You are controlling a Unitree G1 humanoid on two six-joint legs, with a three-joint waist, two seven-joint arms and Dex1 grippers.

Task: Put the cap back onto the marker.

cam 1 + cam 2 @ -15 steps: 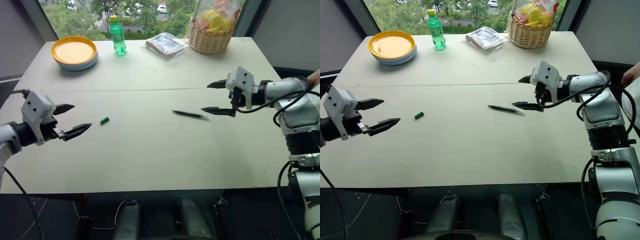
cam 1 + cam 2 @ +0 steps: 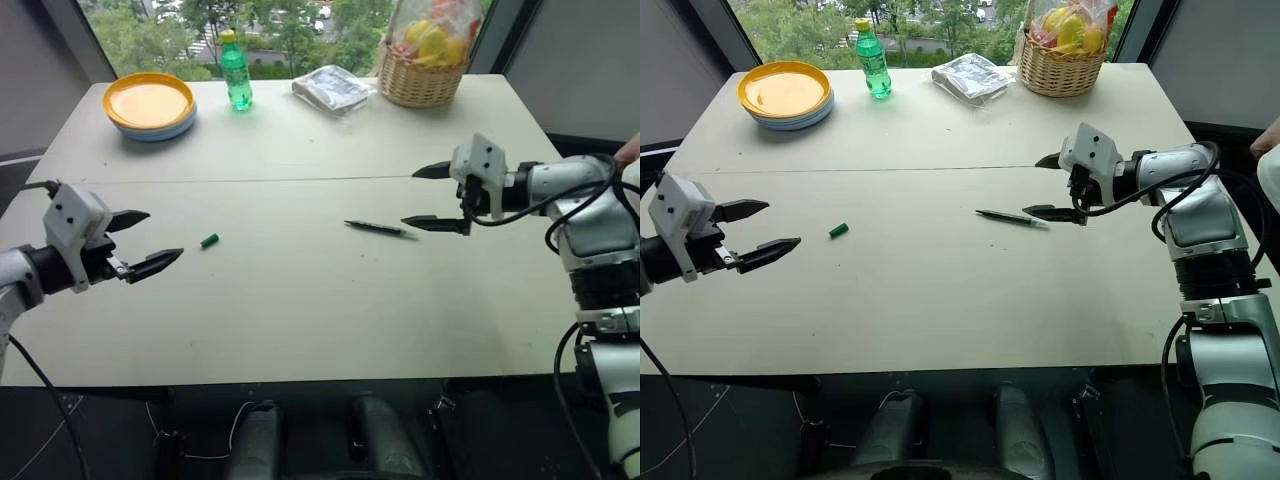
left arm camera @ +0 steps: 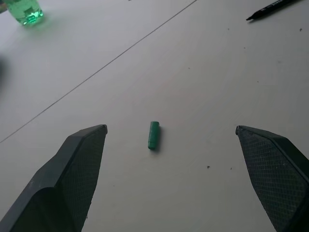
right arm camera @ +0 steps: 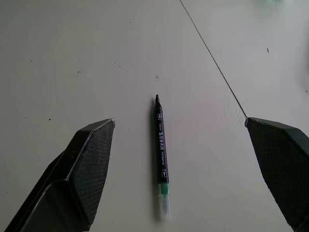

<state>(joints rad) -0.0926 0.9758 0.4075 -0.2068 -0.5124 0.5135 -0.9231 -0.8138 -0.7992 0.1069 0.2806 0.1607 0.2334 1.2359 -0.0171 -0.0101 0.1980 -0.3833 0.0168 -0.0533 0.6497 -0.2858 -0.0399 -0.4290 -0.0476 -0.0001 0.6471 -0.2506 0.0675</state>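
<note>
The small green cap [image 2: 209, 240] lies on its side on the pale table, left of centre; it also shows in the left wrist view [image 3: 153, 135]. My left gripper [image 2: 145, 240] hangs open just left of the cap, above the table, with nothing between its fingers. The dark thin marker [image 2: 379, 229] lies flat right of centre, uncapped, its tip pointing away from my right gripper in the right wrist view [image 4: 161, 145]. My right gripper [image 2: 428, 196] is open a little above the marker's right end, pointing left, and holds nothing.
Along the far edge stand a stack of yellow and blue plates [image 2: 149, 105], a green drink bottle [image 2: 235, 71], a silver packet [image 2: 331, 88] and a wicker basket of fruit [image 2: 424, 60]. A seam [image 2: 280, 180] crosses the table. A person's hand [image 2: 630, 152] shows at the right edge.
</note>
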